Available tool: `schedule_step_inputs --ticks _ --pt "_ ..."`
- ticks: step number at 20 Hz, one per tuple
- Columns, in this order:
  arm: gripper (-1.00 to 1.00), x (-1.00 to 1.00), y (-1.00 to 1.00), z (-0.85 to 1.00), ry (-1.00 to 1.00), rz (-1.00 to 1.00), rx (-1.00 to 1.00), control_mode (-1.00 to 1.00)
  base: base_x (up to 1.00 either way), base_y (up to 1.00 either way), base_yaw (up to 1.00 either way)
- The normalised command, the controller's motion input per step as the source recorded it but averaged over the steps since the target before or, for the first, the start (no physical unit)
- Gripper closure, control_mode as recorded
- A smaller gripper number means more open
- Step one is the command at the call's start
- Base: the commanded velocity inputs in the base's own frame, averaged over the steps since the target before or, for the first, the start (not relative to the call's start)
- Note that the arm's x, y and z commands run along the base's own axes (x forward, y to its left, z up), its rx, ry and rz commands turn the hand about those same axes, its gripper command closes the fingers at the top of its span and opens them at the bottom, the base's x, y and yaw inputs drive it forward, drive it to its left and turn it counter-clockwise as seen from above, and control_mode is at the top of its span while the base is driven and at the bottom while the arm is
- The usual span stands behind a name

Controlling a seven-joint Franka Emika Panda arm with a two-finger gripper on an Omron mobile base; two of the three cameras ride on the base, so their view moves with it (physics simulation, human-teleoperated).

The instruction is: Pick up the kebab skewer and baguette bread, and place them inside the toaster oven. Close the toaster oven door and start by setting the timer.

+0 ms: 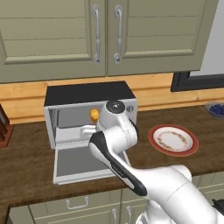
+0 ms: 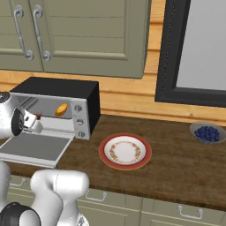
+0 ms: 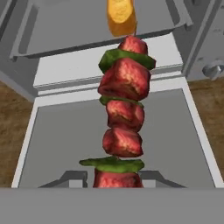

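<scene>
The skewer (image 3: 122, 118) runs up the middle of the hand view, red chunks and green slices stacked along it, its lowest chunk sitting right between the gripper (image 3: 114, 178) fingers at the bottom edge — pinched there, as far as I can judge, held lengthwise so the tip leads straight into the oven (image 1: 89, 116). Just past that tip, at top centre, the bread (image 3: 120, 15) already lies on the tray inside. So one item looks home and this one is on its way in.

Below the skewer spreads the door (image 3: 113, 135), dropped flat and open; it must stay down until both foods are inside.

The hand view gives the skewer's line against the opening, which the base cameras can't. The left base view, centre frame, shows the arm's wrist in front of the cavity, with the bread (image 1: 94, 114) glowing orange behind it. The right base view, at left, shows the knobs (image 2: 78, 120), needed later for the timer, and lower centre an empty plate (image 2: 125, 151).
</scene>
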Motion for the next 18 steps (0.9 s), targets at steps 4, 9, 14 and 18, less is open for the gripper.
schedule_step_inputs --ticks 4,9,14,18 --pt "1.0 0.0 0.25 0.0 -0.3 0.0 0.0 -1.0 0.0 0.0 0.0" --pt "1.0 0.31 0.08 0.0 -0.03 -0.02 0.0 -1.0 0.0 0.0 0.0" --pt "1.0 0.4 0.0 0.0 0.0 0.0 0.0 -1.0 0.0 0.0 0.0" --pt "1.0 0.55 0.07 -0.01 0.0 0.0 0.0 -1.0 0.0 0.0 0.0"
